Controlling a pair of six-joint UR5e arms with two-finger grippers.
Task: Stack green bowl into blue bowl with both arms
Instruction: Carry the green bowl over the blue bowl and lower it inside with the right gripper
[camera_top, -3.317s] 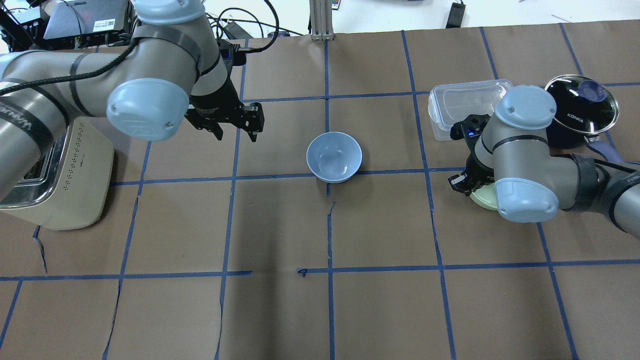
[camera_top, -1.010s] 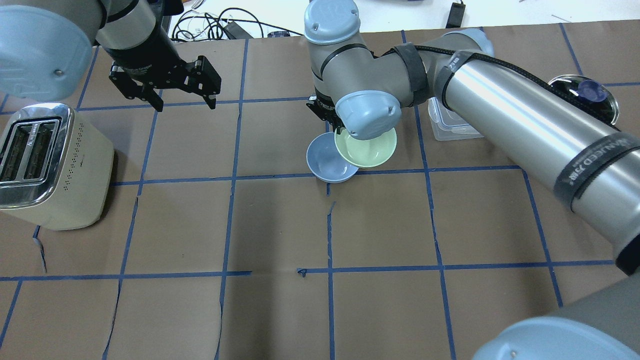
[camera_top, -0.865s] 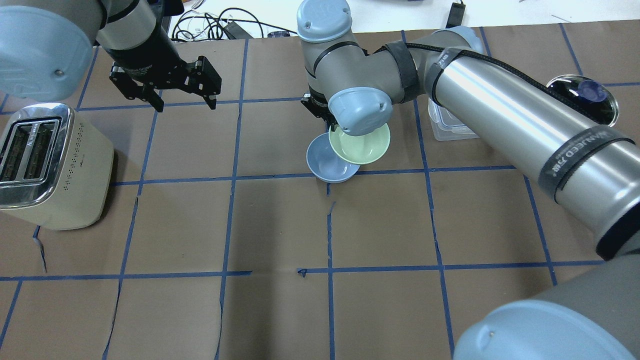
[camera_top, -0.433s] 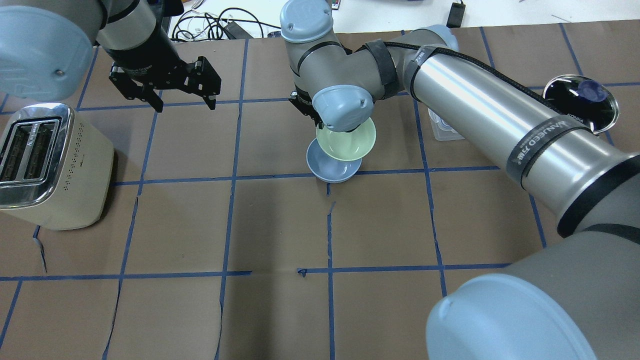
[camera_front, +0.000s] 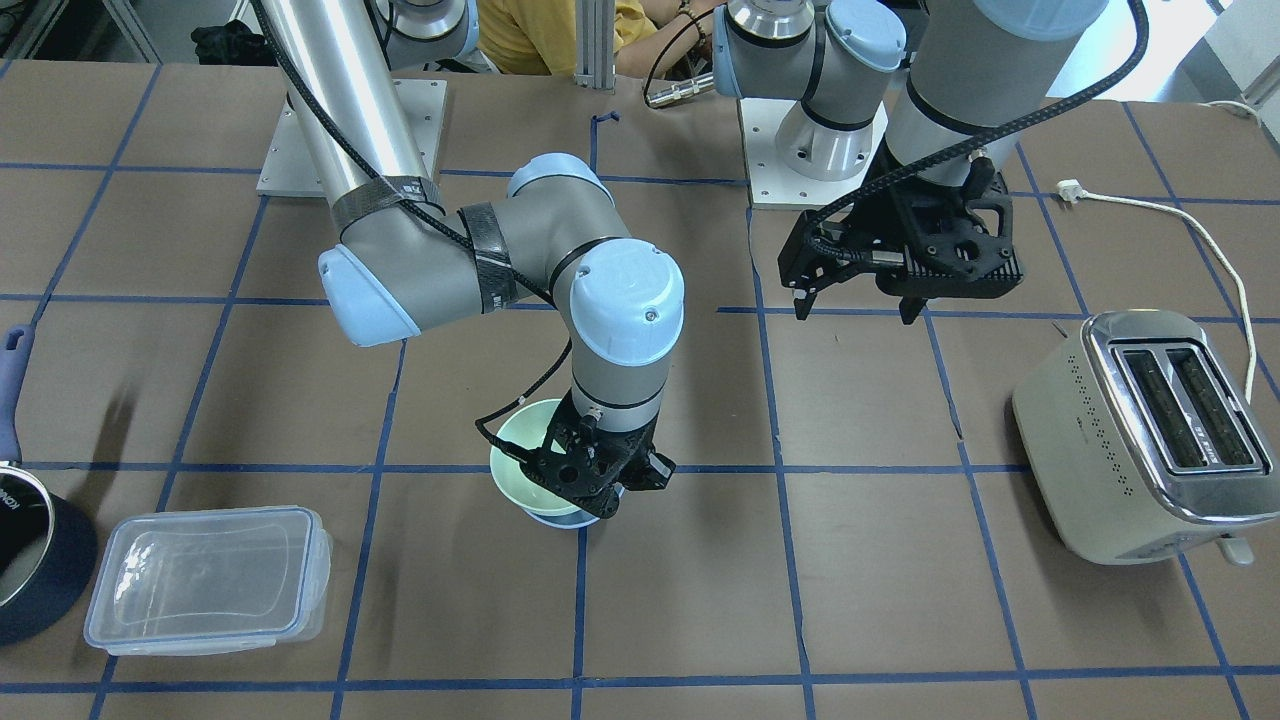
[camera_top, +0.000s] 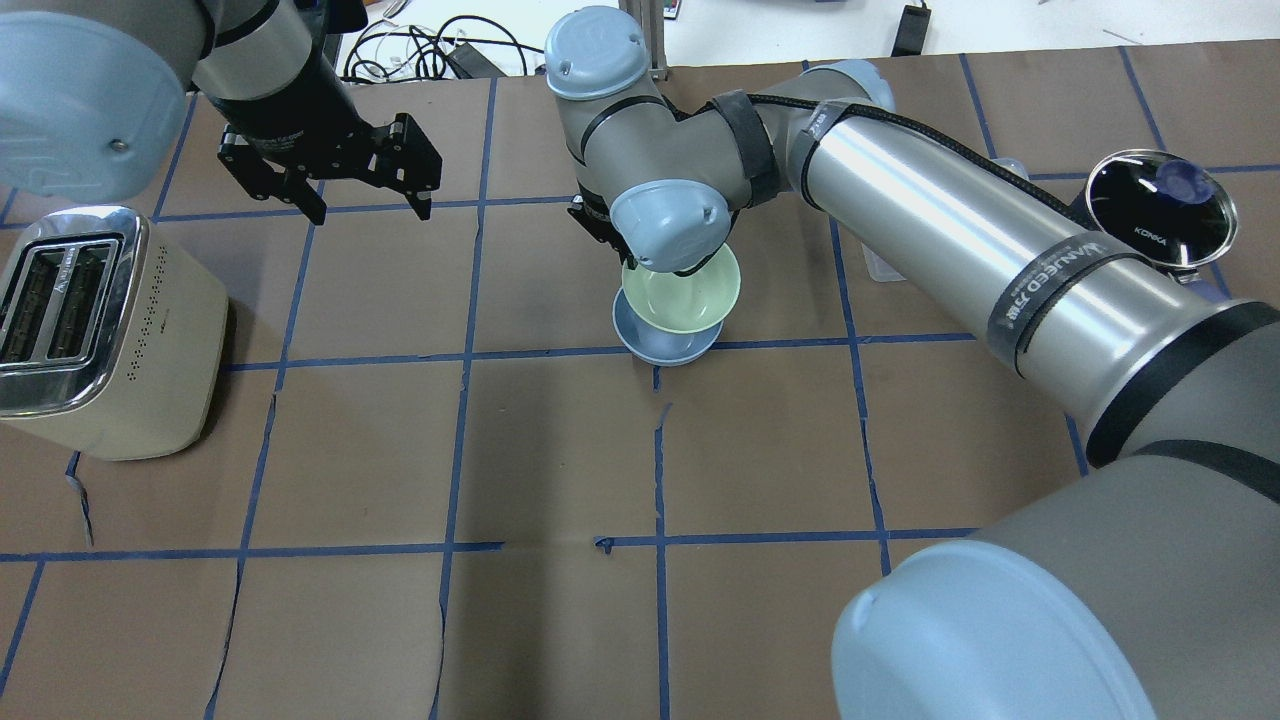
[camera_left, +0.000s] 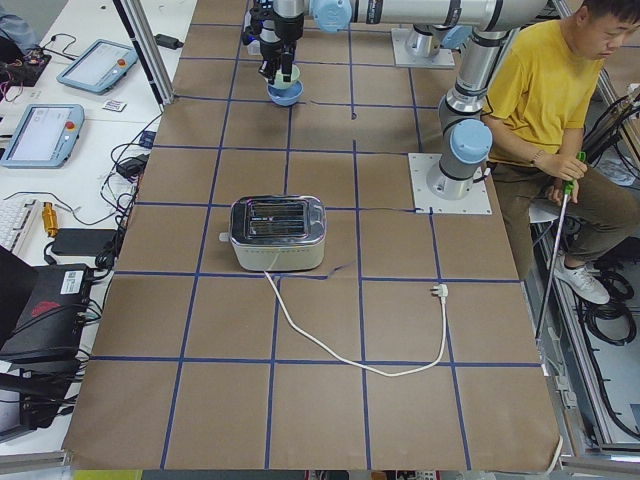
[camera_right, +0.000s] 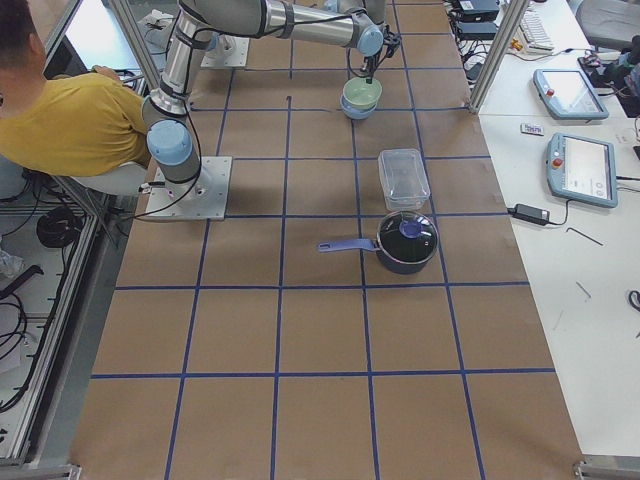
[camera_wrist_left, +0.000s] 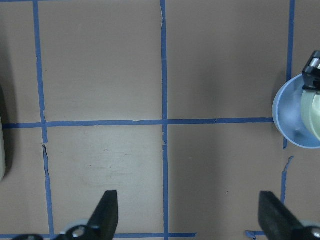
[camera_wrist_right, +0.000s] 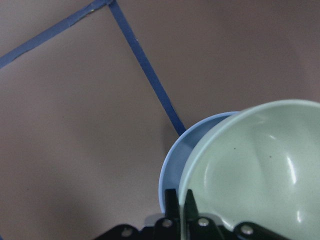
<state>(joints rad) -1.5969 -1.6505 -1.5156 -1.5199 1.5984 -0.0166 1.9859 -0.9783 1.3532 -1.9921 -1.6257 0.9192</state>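
Near the middle of the brown-paper tabletop (camera_top: 560, 450) with its blue tape grid, the right gripper (camera_wrist_right: 181, 202) was clamped on the rim of the green bowl (camera_top: 680, 295), holding it over the blue bowl (camera_top: 660, 345), slightly off-centre. The left gripper (camera_top: 370, 213) hung wide open and empty near the toaster (camera_top: 110, 340). A man in yellow (camera_left: 545, 90) sat behind the robot.

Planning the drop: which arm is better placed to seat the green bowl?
Right. Its jaws pinch the green bowl over the blue bowl; the left arm hangs aside, jaws open.
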